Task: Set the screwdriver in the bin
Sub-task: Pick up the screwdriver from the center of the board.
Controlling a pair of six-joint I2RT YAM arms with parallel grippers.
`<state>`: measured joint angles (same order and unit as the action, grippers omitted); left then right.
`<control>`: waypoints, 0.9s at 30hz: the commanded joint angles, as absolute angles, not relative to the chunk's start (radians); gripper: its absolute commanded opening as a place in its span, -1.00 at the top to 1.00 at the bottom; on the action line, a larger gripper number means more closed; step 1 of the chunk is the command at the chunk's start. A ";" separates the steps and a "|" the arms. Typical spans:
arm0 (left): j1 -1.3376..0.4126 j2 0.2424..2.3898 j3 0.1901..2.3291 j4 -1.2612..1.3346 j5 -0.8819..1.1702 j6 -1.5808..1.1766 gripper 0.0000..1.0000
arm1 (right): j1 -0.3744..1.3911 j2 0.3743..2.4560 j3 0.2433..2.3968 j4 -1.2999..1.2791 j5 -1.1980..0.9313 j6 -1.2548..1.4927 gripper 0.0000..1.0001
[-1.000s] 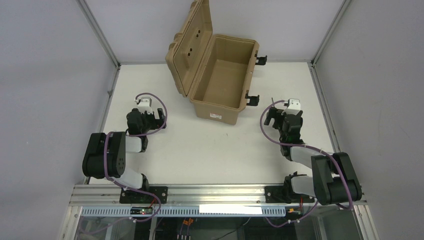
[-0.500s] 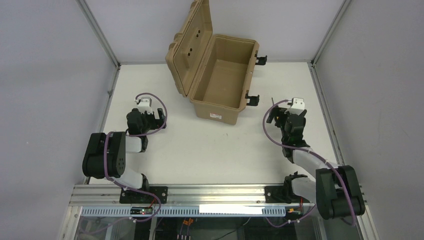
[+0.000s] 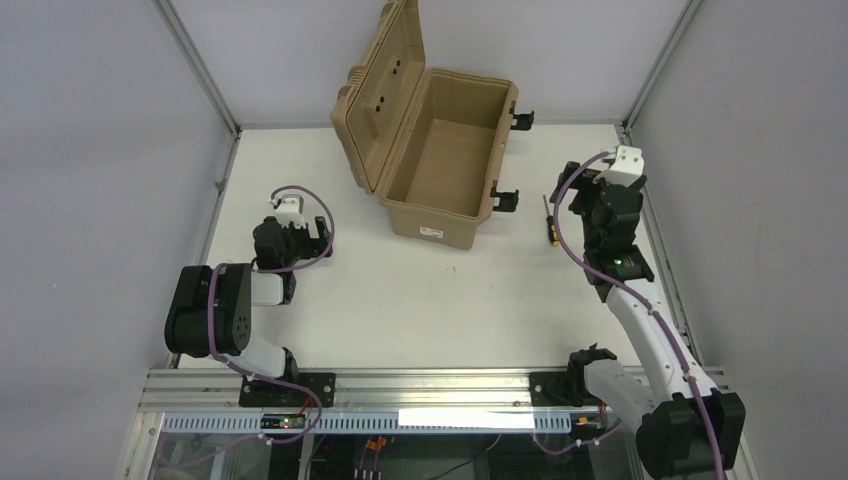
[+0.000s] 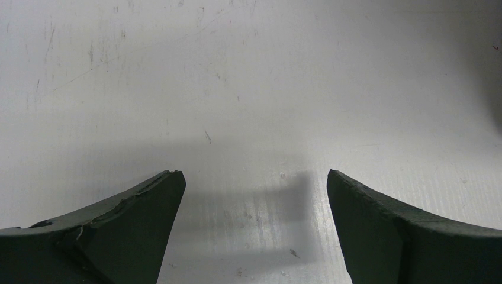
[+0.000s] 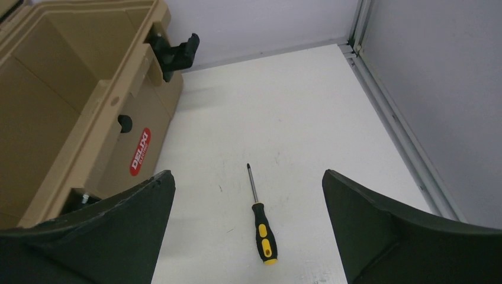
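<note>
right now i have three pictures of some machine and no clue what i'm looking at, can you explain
Two robot arms are bolted at the near edge of a white table. The wide picture comes from a fixed camera above and behind them; the other two come from a camera on each wrist, where the dark wedges are that arm's own tool fingers. The left tool is open above the tabletop. The right tool is open too, looking down at a black-and-yellow screwdriver lying flat. Beside it stands a tan hard case, lid up, nothing visible inside. Neither tool holds anything.
</note>
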<state>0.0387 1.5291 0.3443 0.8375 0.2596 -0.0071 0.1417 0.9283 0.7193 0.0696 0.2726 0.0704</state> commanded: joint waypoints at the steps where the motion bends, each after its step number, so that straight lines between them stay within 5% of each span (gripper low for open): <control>1: 0.034 1.509 0.354 0.867 0.252 0.003 -0.98 | 0.145 0.895 0.901 -0.150 0.301 0.046 -0.99; 27: 0.035 1.509 0.355 0.867 0.252 0.003 -0.98 | 0.140 1.163 1.577 -0.710 0.250 -0.027 -0.95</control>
<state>0.0387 1.5291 0.3443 0.8375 0.2596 -0.0071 0.1417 1.0935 1.4719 -0.5690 0.2707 -0.0284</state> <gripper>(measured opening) 0.992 0.979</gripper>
